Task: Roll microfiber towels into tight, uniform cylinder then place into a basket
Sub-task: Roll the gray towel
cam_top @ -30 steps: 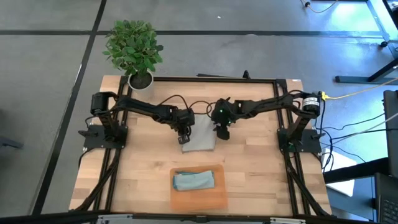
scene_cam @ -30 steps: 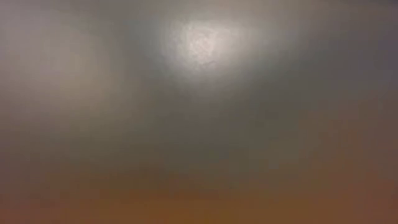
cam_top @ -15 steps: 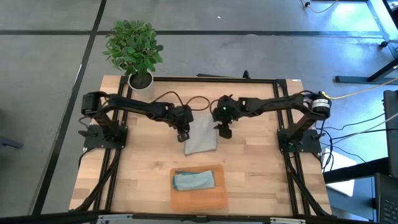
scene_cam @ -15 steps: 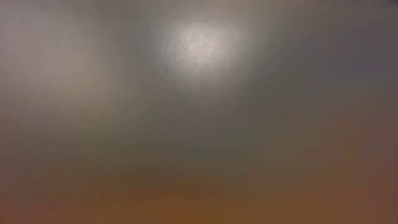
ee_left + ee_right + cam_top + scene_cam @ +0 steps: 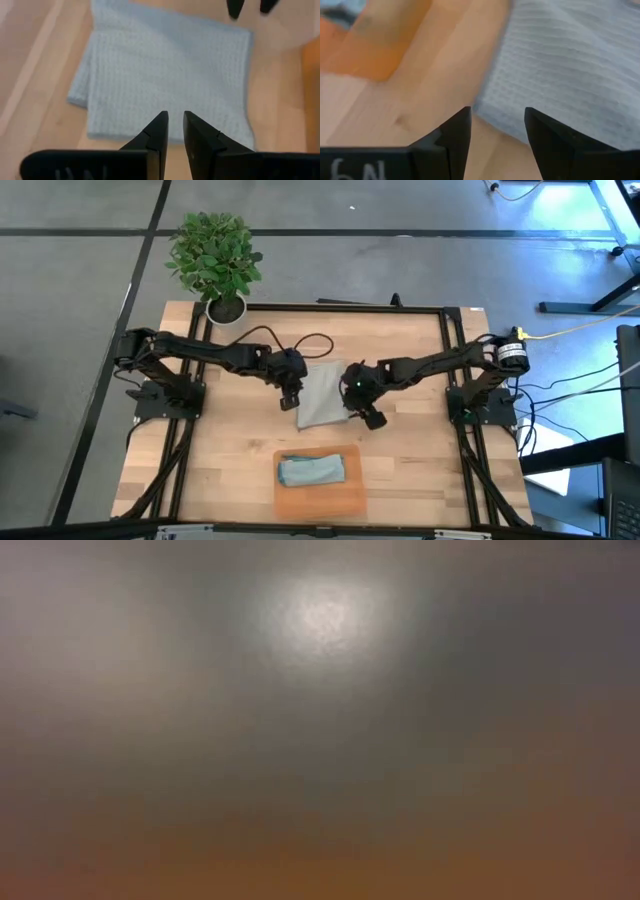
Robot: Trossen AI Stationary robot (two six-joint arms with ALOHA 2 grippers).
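- Plainly, the grey towel (image 5: pixel 322 395) was seen lying flat and unrolled on the table (image 5: pixel 420 470), between the two grippers, while the blue-teal towel (image 5: pixel 311 470) was already laid in the orange basket (image 5: pixel 352 498) nearer the front edge.
- A loose or lopsided roll was judged the main risk: the grey towel appeared folded, with one layer's edge stepping out past the other, so a roll begun from one corner alone could be skewed into a cone instead of an even cylinder.
- A missed pick-up was also judged possible, since the cloth lay thin against the wood and its edge could be slid along rather than lifted.
- The left gripper (image 5: pixel 175 125) was placed at the towel's left edge; its fingers (image 5: pixel 157 131) were drawn nearly together, only a slim gap being left, and nothing was seen pinched between them.
- The right gripper (image 5: pixel 497 130) was held over the towel's near right corner; its fingers (image 5: pixel 457 132) were spread moderately apart, with bare wood and the cloth's edge seen through the gap, and nothing was gripped.
- Whether either gripper's tips touched the cloth could not be told.
- Nothing could be made out in the low view.
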